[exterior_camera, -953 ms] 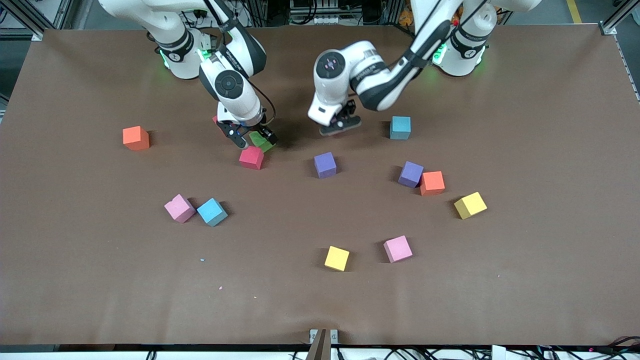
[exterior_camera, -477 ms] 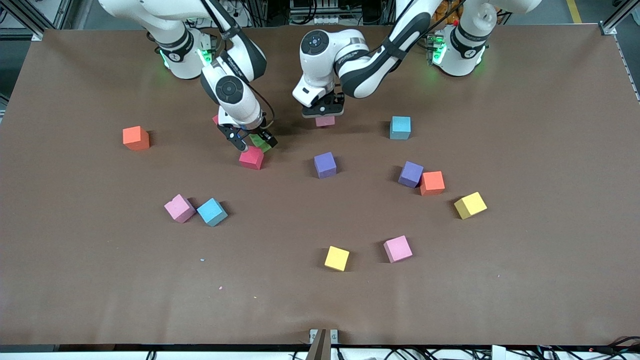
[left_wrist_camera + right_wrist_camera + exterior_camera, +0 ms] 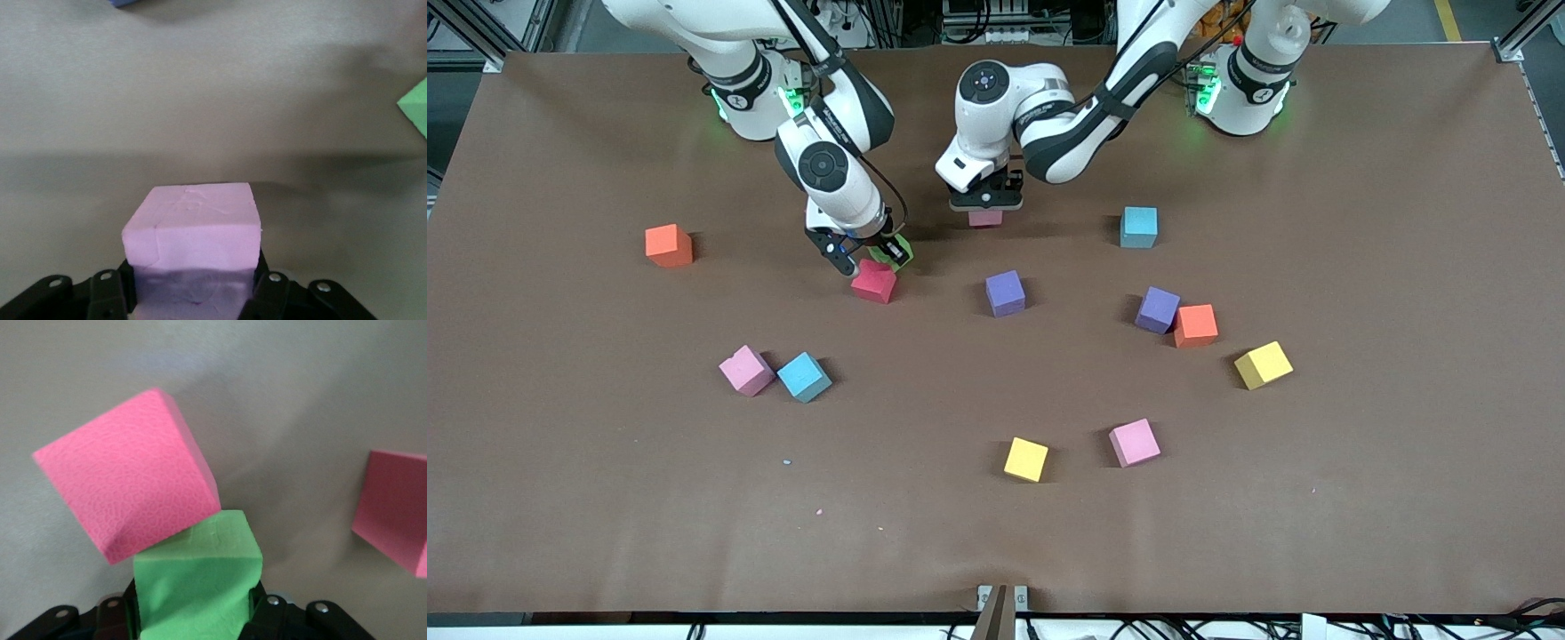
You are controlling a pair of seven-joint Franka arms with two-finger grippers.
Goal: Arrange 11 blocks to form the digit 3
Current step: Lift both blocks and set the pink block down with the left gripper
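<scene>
My right gripper is shut on the green block, low over the table, with the block against the red block. In the right wrist view the green block sits between my fingers and meets the red block. My left gripper is shut on a pink block, also seen in the left wrist view. On the table lie two purple blocks, two light blue blocks, two orange blocks and two pink blocks.
Two yellow cubes lie nearer the front camera. Another reddish cube shows at the edge of the right wrist view. The brown table is bare toward the front camera.
My left gripper has moved toward the right arm's end of the table with the pink block in it. My right gripper with the green block has shifted slightly, staying by the red block.
</scene>
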